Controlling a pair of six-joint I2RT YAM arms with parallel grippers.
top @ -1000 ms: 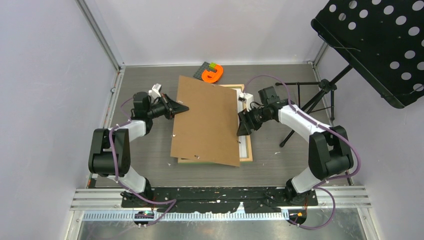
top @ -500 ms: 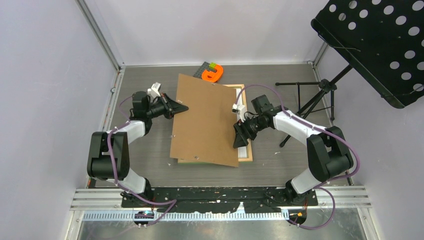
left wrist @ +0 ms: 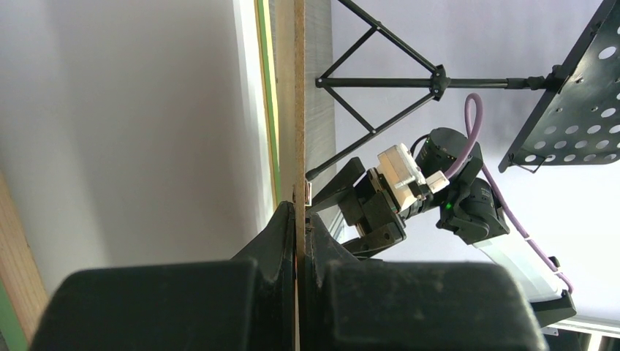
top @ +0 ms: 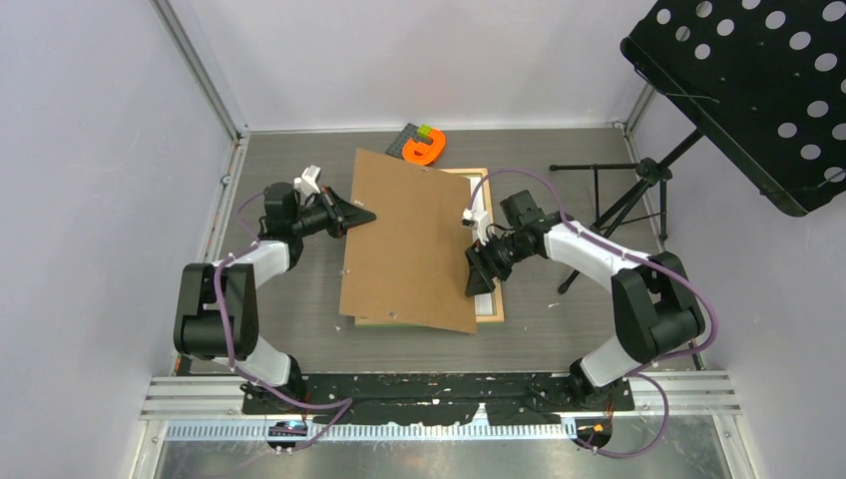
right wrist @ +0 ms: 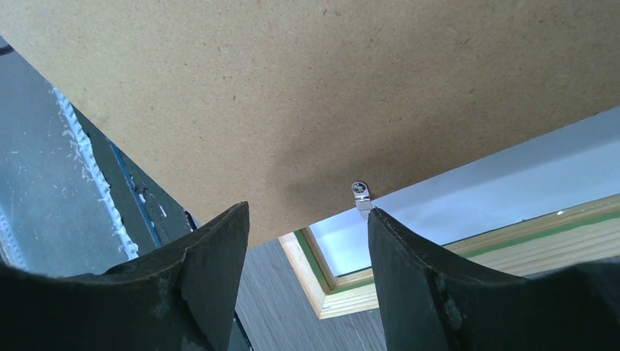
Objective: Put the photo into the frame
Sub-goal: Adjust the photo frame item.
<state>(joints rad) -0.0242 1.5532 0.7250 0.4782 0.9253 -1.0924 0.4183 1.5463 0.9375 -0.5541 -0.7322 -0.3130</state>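
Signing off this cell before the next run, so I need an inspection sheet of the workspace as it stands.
Surface: grey wood-grain table.
Job's things: frame flat on table; white sheet, likely the photo face down, inside it; brown backing board held above both.
Clutter: orange object and dark block at far edge.
Grippers: left gripper shut on board's left edge; right gripper open at its right edge.
Cables: purple cables run along both arms.
Surroundings: black music stand at right.

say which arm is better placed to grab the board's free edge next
Right: the right gripper, open, faces that edge of the backing board; the left gripper is shut on the opposite edge.
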